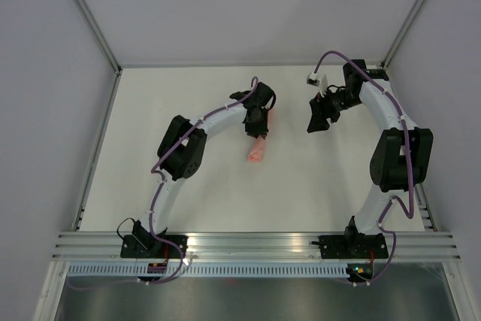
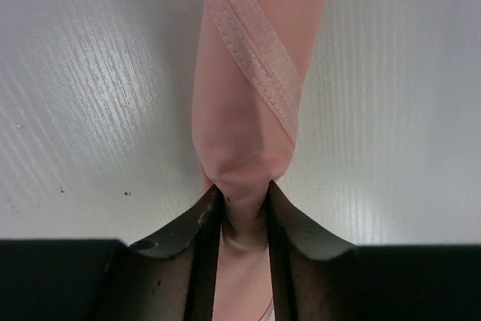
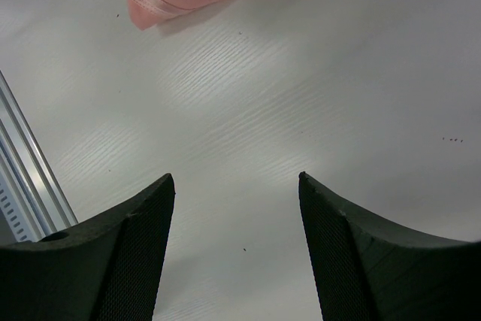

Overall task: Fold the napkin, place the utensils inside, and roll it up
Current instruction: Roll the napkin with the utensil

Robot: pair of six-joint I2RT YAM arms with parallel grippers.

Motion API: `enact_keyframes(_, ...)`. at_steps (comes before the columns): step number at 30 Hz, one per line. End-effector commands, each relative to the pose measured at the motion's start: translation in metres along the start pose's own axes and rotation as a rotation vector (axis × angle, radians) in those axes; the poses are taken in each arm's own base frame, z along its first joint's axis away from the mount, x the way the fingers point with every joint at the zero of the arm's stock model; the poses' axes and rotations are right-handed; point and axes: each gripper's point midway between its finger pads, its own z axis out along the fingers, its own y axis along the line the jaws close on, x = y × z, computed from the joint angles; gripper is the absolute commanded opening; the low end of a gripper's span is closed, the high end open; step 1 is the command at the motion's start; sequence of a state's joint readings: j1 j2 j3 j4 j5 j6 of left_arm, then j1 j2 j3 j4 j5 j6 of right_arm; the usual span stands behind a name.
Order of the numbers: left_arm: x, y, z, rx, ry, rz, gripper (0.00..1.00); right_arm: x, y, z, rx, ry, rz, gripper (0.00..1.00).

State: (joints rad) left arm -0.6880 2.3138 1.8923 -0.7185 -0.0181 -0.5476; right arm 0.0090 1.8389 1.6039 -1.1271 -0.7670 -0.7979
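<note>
The napkin (image 1: 258, 152) is a slim salmon-pink rolled tube lying on the white table near the middle. In the left wrist view the roll (image 2: 252, 88) runs away from the camera, with a stitched hem crossing it on a slant. My left gripper (image 1: 255, 119) is shut on the napkin's middle; its fingertips (image 2: 203, 216) pinch the cloth from both sides. My right gripper (image 1: 320, 116) is open and empty, apart from the roll to its left. The roll's end (image 3: 150, 5) shows at the top of the right wrist view. No utensils are in sight.
A metal rail (image 1: 255, 242) runs along the near edge by the arm bases, and shows at the lower left of the right wrist view (image 3: 30, 178). Grey walls enclose the table (image 1: 188, 201) on three sides.
</note>
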Motion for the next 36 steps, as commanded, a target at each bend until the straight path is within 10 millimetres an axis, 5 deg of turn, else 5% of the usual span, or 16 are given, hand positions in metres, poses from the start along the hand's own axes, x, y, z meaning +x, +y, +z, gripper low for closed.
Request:
enact_keyframes(1, 0.064, 0.036, 0.042, -0.130, 0.217, -0.079, 0.35, -0.007, 0.011, -0.005, -0.030, -0.036, -0.020, 0.73)
enact_keyframes(18, 0.044, 0.026, 0.017, -0.080, 0.151, -0.018, 0.55, -0.004, 0.009, -0.002, -0.040, -0.027, -0.007, 0.73)
enact_keyframes(36, 0.020, 0.016, -0.011, -0.050, 0.052, -0.002, 0.61, 0.005, 0.011, 0.002, -0.053, -0.012, -0.010, 0.73)
